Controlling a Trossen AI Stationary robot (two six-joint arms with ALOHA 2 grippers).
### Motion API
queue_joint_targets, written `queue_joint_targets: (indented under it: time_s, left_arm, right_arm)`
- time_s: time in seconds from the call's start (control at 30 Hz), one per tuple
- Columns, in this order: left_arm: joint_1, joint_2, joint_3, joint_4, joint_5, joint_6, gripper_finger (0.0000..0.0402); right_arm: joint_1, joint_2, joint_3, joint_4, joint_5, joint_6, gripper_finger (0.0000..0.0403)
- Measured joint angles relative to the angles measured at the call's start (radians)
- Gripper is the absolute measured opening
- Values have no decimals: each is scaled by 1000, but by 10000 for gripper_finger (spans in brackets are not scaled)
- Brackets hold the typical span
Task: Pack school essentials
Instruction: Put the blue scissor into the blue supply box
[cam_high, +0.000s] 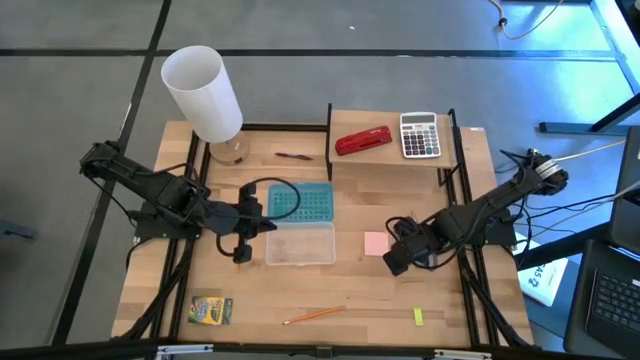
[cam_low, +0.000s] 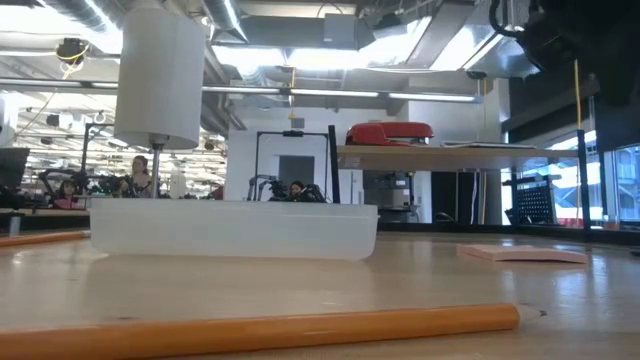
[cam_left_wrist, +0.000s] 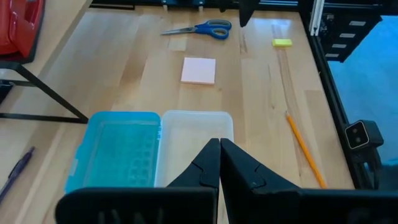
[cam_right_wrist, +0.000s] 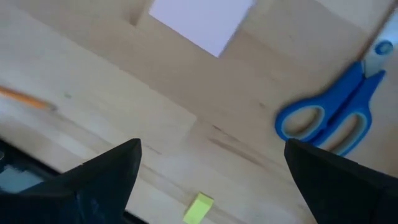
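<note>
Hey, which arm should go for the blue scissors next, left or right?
Probably the right. Its open claw hangs just above the table with the blue-handled scissors right beside it. The left claw is shut and sits over the clear pencil case, across the table from them.

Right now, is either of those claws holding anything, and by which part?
Nothing is held. The left gripper is shut and empty by the clear box; the right gripper is open above the scissors.
</note>
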Motion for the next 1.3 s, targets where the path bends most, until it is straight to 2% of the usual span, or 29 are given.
queue_joint_targets:
  time_s: [0.23,0.67,0.9,1.07,1.3]
  left_arm:
    - [-1,0,0,0,0,36,0]
    - [-1,0,0,0,1,54,0]
    - [-1,0,0,0,2,54,0]
    - [-1,0,0,0,2,54,0]
    - [-1,0,0,6,2,53,0]
  right_arm:
    - [33,95,0,3,2,118,397]
    - [39,198,0,-5,-55,122,395]
    - [38,193,0,-4,-63,122,347]
    - [38,193,0,-9,-11,120,307]
    - [38,197,-9,-15,-8,173,277]
